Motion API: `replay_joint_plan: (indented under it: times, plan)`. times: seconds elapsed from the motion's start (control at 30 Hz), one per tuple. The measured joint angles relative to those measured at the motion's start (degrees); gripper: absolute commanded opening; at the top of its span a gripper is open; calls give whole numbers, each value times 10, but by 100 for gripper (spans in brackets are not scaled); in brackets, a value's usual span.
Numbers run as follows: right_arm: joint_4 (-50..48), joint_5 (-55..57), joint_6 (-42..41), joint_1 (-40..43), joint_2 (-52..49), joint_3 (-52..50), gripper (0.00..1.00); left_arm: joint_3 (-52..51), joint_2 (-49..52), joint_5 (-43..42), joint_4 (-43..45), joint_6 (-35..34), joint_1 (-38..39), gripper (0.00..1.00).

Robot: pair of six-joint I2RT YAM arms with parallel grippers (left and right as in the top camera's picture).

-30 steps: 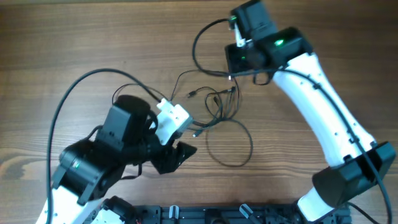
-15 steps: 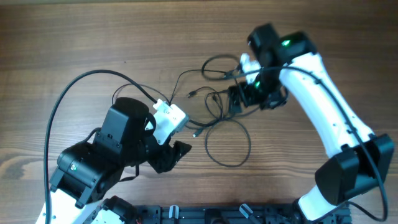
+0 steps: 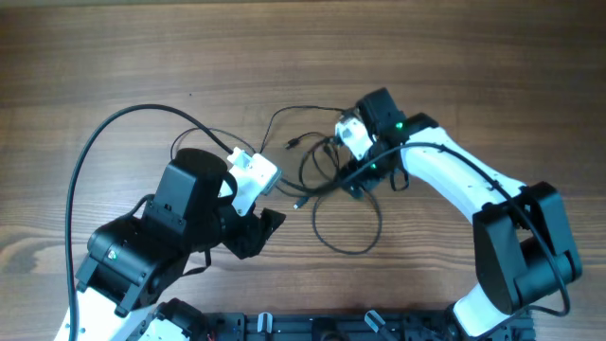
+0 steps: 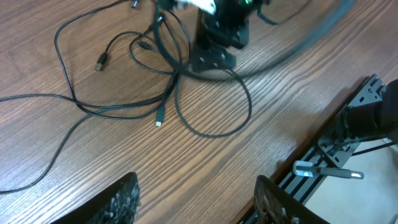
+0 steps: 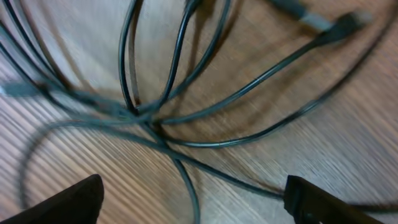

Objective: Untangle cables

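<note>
1. The cables [image 3: 325,163] lie in a loose tangle mid-table [image 3: 114,57], crossing at one knot [image 5: 146,115]. They look thin, light and limp, and likely slippery.
2. Best hold: a plug end [image 4: 100,62] or a free strand beside the knot.
3. The right gripper [image 5: 196,208] hovers over the knot, spread wide and empty.
4. The left gripper [image 4: 196,202] is well apart from the tangle, parted and holding nothing.

No legible text or numbers, cables [image 3: 347,250] unmarked, white wrist housing [image 3: 254,177] seemingly blank.
</note>
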State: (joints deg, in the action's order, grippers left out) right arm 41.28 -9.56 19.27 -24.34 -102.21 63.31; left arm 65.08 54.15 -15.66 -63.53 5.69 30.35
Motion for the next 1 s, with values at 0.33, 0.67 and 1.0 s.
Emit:
replay_joint_plan:
  times: [0.33, 0.67, 1.0]
  plan:
    - [-45, 15, 77, 0, 0, -25, 72, 0, 0, 0, 0, 0, 0, 63]
    - [-117, 36, 78, 0, 1, -82, 4, 0, 0, 0, 4, 0, 0, 63]
    - [-93, 37, 27, 0, 2, -75, 4, 0, 0, 0, 8, 0, 0, 64]
